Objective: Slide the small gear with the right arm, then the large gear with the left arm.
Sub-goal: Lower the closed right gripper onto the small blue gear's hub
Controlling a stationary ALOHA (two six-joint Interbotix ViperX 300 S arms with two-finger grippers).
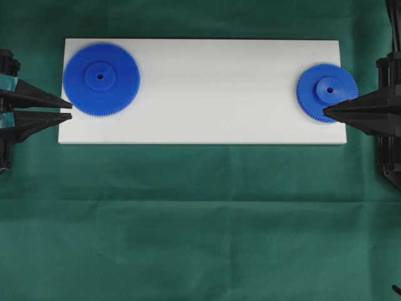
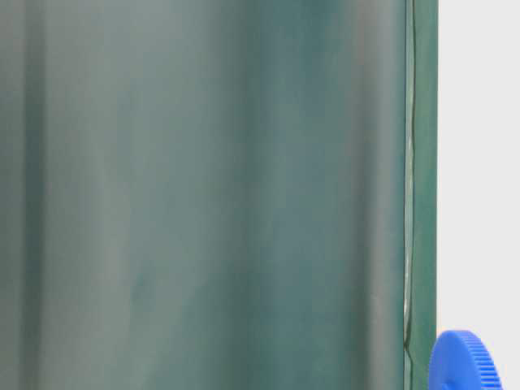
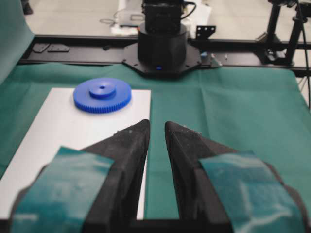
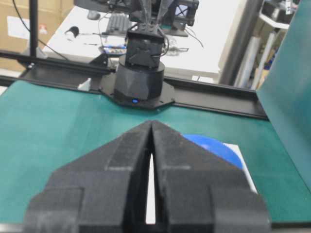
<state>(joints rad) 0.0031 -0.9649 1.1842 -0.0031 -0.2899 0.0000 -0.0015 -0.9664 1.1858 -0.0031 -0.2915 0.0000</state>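
White board (image 1: 207,119) lies on the green-covered desk (image 1: 200,219). Large gear (image 1: 101,79) sits flat at the board's left end, its teeth at the left and far edges. Small gear (image 1: 327,92) sits at the right end, close to the right edge. The board between the two gears is open. Left gripper (image 1: 69,107) is level at the left edge, just beside the large gear, fingers slightly spread. Right gripper (image 1: 326,112) is level, fingers pressed together, its tip over the small gear's near rim.
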